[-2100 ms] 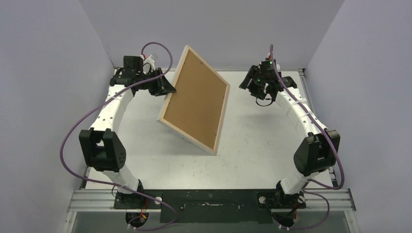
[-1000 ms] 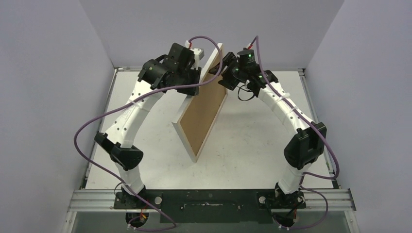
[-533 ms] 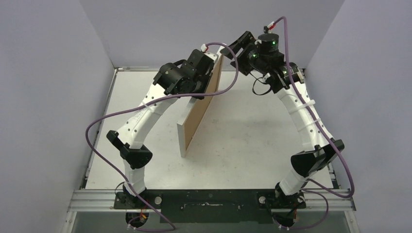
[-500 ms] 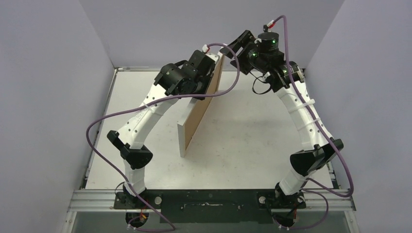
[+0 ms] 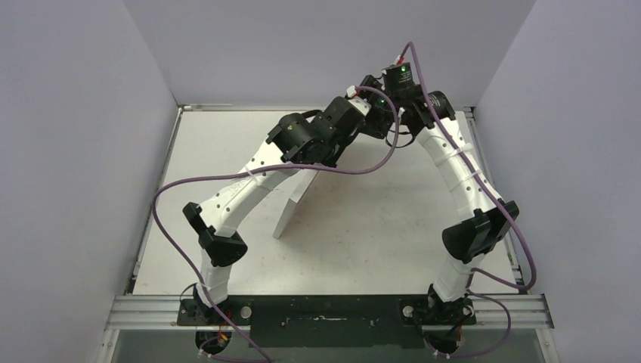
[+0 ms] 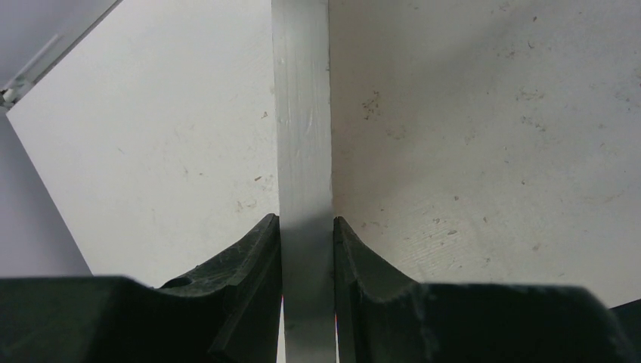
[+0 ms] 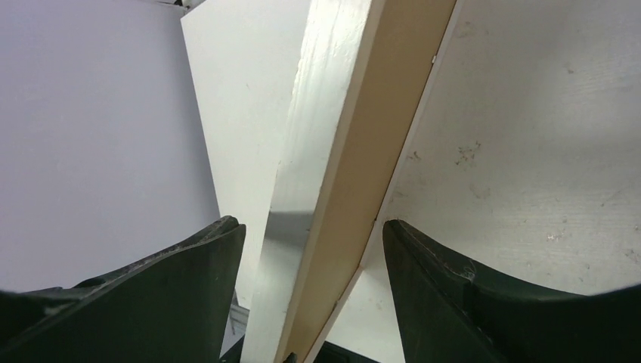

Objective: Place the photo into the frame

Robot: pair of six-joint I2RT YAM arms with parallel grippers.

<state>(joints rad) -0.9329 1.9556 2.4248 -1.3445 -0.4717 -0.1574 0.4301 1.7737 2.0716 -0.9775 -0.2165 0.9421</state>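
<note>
Your frame (image 5: 291,206) stands on edge near the middle of the bench (image 5: 393,227), its near lower corner down by the surface — whether it touches, I cannot tell. Up along the top edge, your left claw (image 6: 306,231) is clenched on the frame, one finger pressed to each face. Just beyond it, the right claw (image 7: 310,227) straddles the same edge — fingers spread wider than the frame, not gripping it.

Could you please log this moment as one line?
left hand: shut on frame | right hand: open, straddling frame | frame: near upright
</note>
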